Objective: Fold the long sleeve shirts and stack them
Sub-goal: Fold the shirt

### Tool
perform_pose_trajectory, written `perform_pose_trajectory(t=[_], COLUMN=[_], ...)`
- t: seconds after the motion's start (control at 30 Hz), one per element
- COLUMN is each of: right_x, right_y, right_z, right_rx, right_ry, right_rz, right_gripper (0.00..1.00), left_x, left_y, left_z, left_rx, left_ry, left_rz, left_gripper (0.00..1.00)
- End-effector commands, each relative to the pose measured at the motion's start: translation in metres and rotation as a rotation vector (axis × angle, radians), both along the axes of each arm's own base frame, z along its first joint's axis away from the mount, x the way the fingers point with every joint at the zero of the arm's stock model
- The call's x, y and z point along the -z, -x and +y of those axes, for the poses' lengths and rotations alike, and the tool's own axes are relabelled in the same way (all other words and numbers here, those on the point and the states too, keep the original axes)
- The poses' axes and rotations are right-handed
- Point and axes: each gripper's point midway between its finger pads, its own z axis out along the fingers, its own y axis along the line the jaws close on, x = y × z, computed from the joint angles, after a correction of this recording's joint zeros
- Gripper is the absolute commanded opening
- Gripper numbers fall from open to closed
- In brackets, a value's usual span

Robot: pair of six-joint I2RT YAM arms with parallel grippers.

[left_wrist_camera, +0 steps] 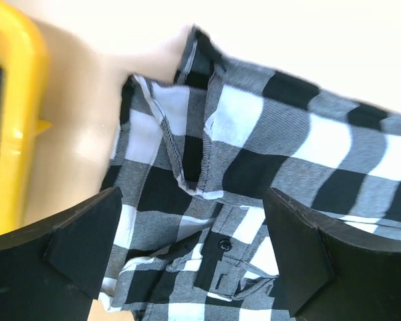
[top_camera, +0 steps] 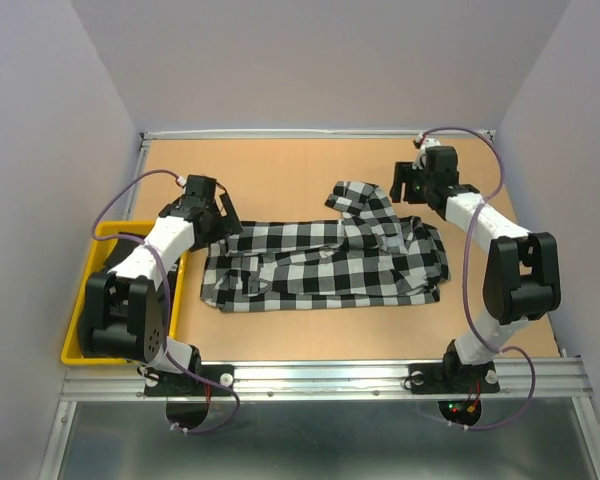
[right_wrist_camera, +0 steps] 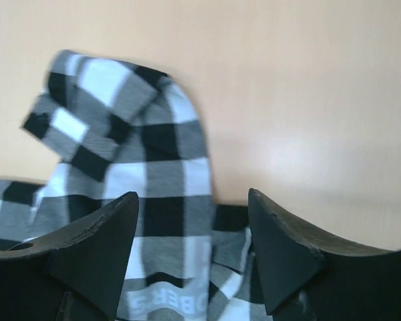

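At the left edge of the bench [top_camera: 280, 165] sits one yellow bin [top_camera: 78, 338], partly covered by the left arm. The left pincer [top_camera: 220, 222] hangs over the left end of the checked shirt [top_camera: 330, 265]. In its wrist view the fingers [left_wrist_camera: 87, 241] are spread wide and pinch nothing, with a buttoned part of the shirt lying below the gap. Whether they touch the cloth I cannot tell.

The shirt lies lengthwise across the middle of the bench, loosely gathered into a long band. One sleeve [top_camera: 360, 200] sticks out toward the far side, right of middle. The right pincer [top_camera: 405, 182] is just beside that sleeve, past the shirt's far edge. Its fingers [right_wrist_camera: 97, 247] are also spread and empty, with the sleeve and a strip of white lettering [right_wrist_camera: 164, 304] beneath them.

By count: one bin, one checked shirt, two arms, two pincers.
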Motion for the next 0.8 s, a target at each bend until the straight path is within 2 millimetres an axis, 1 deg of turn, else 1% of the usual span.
perform_pose_trajectory(t=[0.0,0.03,0.07,0.1,0.17,0.2,0.27,0.37,0.4,0.47,0.5,0.57,0.63,0.7,0.77], right_x=[-0.049,-0.051,-0.046,-0.045,-0.038,-0.034,-0.028,-0.016,-0.008,0.000,0.006,0.013,0.021,0.034,0.038], right_y=[-0.022,-0.025,-0.028,-0.031,-0.034,-0.037,-0.040,-0.045,-0.051,-0.054,-0.056,-0.057,-0.059,-0.061,-0.062], right_z=[0.055,0.062,0.079,0.084,0.097,0.109,0.122,0.149,0.155,0.163,0.171,0.178,0.181,0.182,0.184], right_rx=[-0.222,-0.253,-0.294,-0.303,-0.349,-0.382,-0.414,-0.480,-0.494,-0.513,-0.530,-0.546,-0.553,-0.556,-0.558], right_ry=[0.129,0.164,0.182,0.207,0.245,0.263,0.272,0.283,0.290,0.300,0.300,0.293,0.286,0.290,0.291], right_rz=[-0.170,-0.183,-0.180,-0.184,-0.183,-0.185,-0.184,-0.185,-0.178,-0.172,-0.169,-0.160,-0.147,-0.126,-0.121], right_gripper=[0.72,0.72,0.72,0.72,0.72,0.71,0.70,0.68,0.68,0.68,0.68,0.68,0.67,0.66,0.65], left_x=[-0.046,-0.051,-0.054,-0.061,-0.068,-0.071,-0.074,-0.073,-0.065,-0.059,-0.056,-0.052,-0.054,-0.058,-0.059], left_y=[-0.015,-0.015,-0.015,-0.012,-0.010,-0.005,-0.002,0.005,0.008,0.010,0.012,0.013,0.012,0.011,0.010], left_z=[0.011,0.012,0.015,0.018,0.021,0.022,0.024,0.027,0.029,0.030,0.029,0.028,0.028,0.028,0.027], left_rx=[-0.025,-0.024,-0.030,-0.024,-0.020,-0.011,-0.012,-0.005,-0.005,0.001,0.012,0.025,0.026,0.023,0.022], left_ry=[-0.038,-0.041,-0.054,-0.064,-0.078,-0.082,-0.086,-0.098,-0.107,-0.113,-0.112,-0.110,-0.109,-0.107,-0.106], left_rz=[-0.179,-0.202,-0.224,-0.262,-0.300,-0.331,-0.360,-0.394,-0.382,-0.380,-0.384,-0.381,-0.398,-0.418,-0.425], left_gripper=[0.99,0.99,0.99,0.99,0.99,0.99,0.99,0.97,0.97,0.97,0.96,0.97,0.96,0.96,0.96])
